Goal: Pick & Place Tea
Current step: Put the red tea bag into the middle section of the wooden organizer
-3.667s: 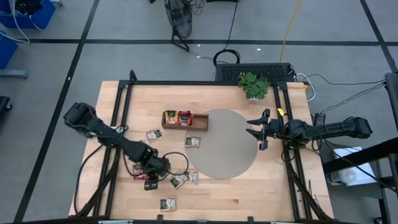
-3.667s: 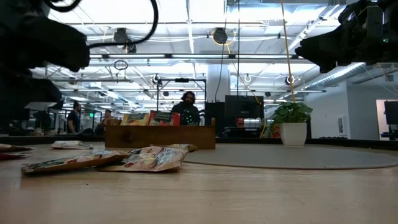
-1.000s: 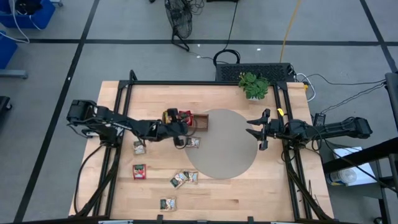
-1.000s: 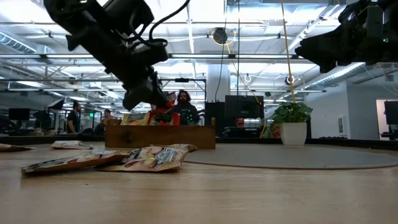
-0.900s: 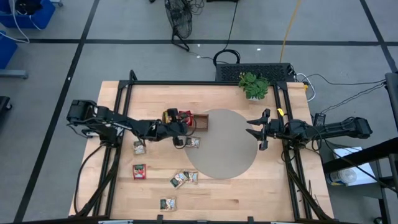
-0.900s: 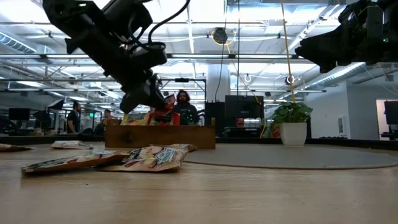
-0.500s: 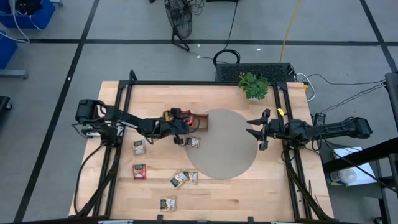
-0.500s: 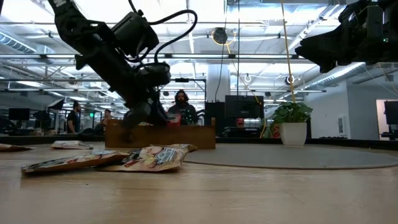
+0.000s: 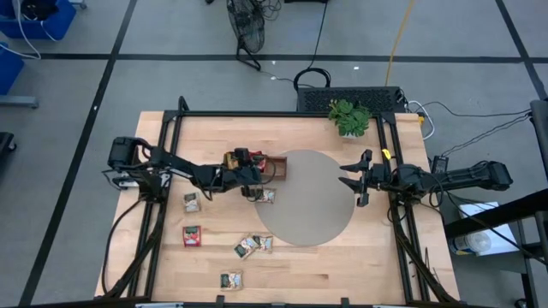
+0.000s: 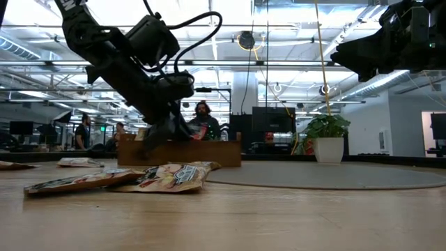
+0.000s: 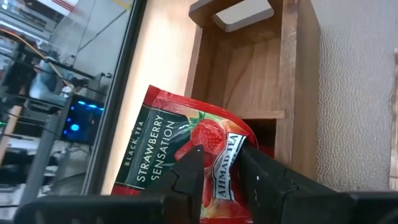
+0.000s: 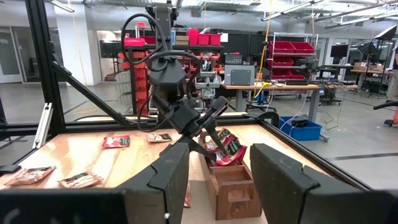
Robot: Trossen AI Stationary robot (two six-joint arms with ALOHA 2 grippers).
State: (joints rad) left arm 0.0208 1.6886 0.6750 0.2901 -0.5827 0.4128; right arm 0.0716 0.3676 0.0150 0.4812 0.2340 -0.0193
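Left arm at the tray with a red sachet

Nearest us, loose tea sachets [image 10: 167, 177] lie on the table [image 9: 300, 274]; farther back, our left gripper [image 11: 216, 167] stands slightly parted around the red strawberry sachet [image 11: 180, 155] over the wooden tray [image 11: 273, 68]. Our right gripper [image 9: 353, 180], fingers spread and empty, waits by the round mat [image 9: 312, 205].
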